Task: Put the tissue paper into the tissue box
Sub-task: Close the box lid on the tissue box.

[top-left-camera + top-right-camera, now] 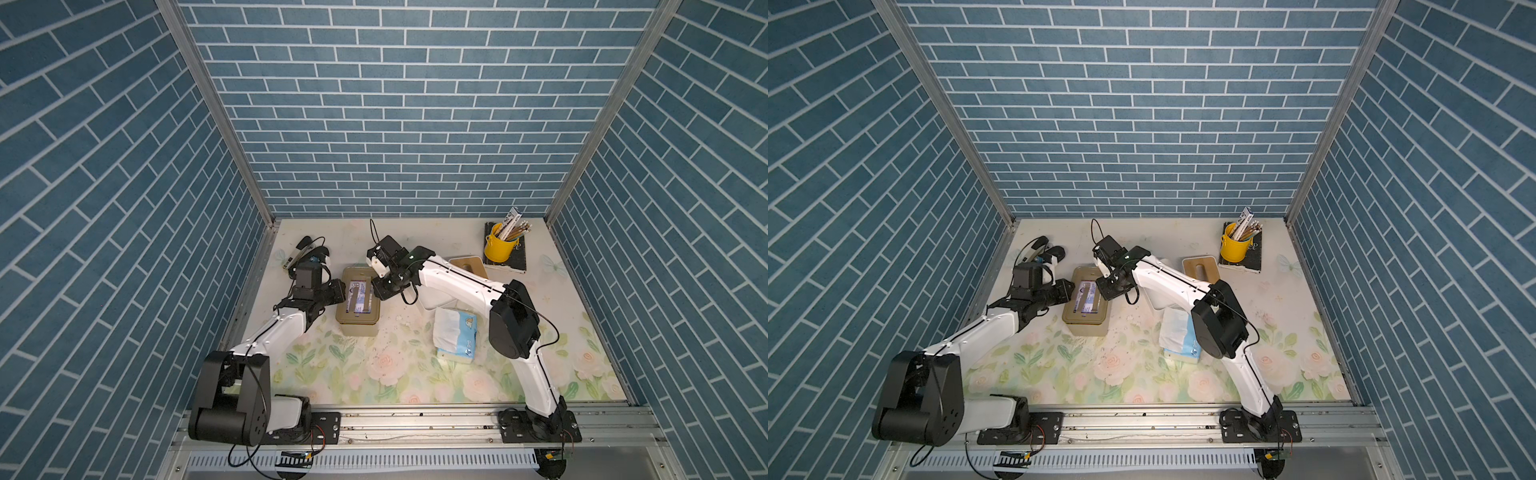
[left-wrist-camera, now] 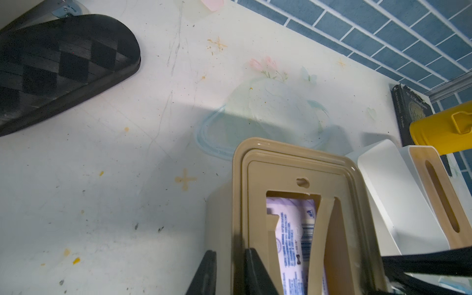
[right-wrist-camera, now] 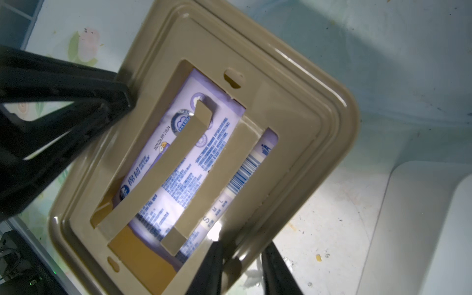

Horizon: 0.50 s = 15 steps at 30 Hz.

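Left wrist view shows the left hand (image 2: pixel 231 252) pinching one rim of the tan box (image 1: pixel 357 330), which stands on the table (image 1: pixel 374 374). The purple tissue pack (image 3: pixel 178 178) already lies inside it, under two tan strips (image 3: pixel 158 166). The right hand (image 3: pixel 242 250) grips the opposite rim. I think both hands should move together and keep the box level, so the pack does not slip out. Another blue pack (image 1: pixel 455 336) lies further right.

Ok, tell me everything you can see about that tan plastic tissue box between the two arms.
The tan plastic tissue box is a glossy rounded rectangle standing upright on the floral tabletop. Its stepped top has a large rectangular cutout spanned by two tan strips and a keyhole slot at each end. A purple printed tissue pack lies inside. The left pincer and right pincer each straddle the rim on opposite long sides.
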{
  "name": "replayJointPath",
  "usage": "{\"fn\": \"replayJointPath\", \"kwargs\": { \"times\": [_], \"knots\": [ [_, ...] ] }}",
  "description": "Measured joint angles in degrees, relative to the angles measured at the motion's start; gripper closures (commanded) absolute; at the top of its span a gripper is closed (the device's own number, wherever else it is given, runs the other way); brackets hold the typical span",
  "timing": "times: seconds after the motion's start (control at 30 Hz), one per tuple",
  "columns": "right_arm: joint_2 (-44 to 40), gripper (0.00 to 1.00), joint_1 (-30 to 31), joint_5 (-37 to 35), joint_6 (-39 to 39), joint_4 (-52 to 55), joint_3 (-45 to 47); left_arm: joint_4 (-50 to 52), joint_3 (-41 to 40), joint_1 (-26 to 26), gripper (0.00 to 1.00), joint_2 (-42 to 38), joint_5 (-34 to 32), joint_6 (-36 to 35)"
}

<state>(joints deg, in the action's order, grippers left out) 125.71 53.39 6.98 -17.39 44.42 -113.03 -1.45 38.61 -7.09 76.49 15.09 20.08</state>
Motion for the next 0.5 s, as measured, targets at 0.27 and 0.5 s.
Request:
{"fn": "replayJointPath", "kwargs": {
  "times": [0.27,0.5],
  "knots": [
    [0.9,0.71,-0.3,-3.1,2.7,3.9,-2.6,-1.4,-1.0,-1.9,0.75,-0.4,-0.4,1.1],
    [0.9,0.71,-1.9,-6.4,5.7,7.1,-3.7,-3.0,-1.0,-5.6,0.74,0.3,0.0,3.1]
  ]
}}
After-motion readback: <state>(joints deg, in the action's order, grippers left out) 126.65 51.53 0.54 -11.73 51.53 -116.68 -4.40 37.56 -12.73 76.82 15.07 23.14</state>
